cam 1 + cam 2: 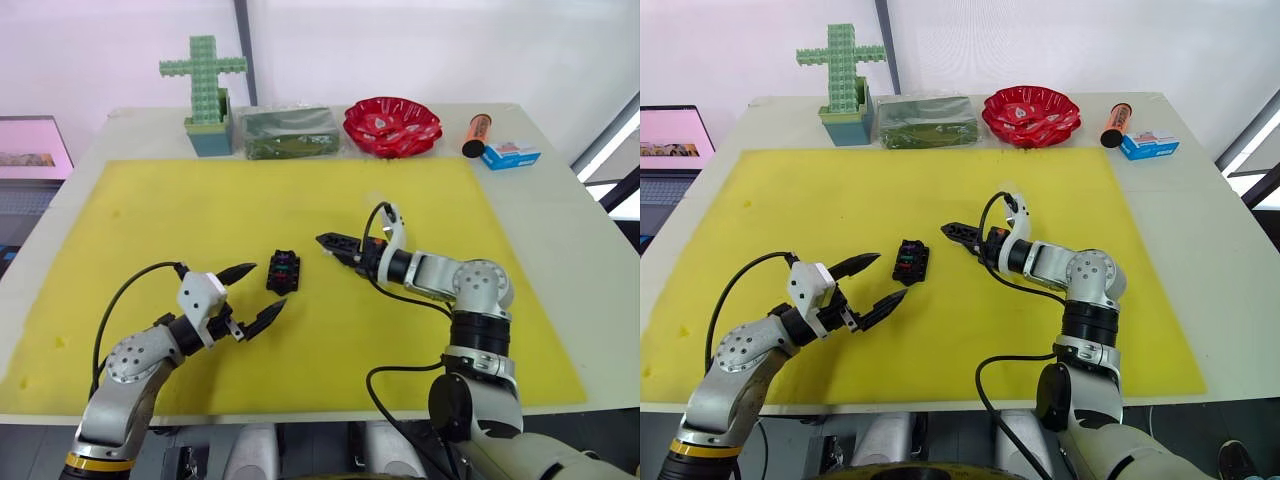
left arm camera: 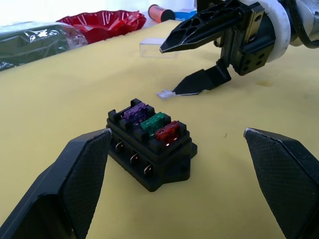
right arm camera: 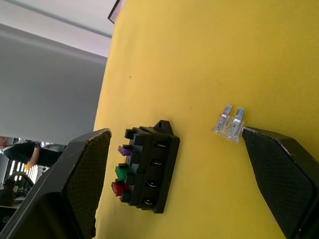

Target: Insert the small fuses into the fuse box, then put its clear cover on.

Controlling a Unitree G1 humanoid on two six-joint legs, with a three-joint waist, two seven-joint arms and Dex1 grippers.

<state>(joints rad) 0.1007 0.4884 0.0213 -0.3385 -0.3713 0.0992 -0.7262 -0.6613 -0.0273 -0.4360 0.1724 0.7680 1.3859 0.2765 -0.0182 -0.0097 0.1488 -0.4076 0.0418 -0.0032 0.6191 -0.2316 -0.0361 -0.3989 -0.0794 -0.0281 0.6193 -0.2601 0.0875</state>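
Open yellow mat surrounds the fuse box on all sides. The left pincer sits just beside it, the right pincer near its other side. A pale fuse lies by the right fingertip. Clutter lines the counter's far edge.

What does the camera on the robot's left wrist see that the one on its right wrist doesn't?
The left wrist view alone has the clear cover, the red bowl and the right pincer, open, beside the pale fuse. The right wrist view alone shows that fuse's two metal prongs and a person far off in the background. Both share the fuse box on the yellow mat, with purple, green and red fuses in it.
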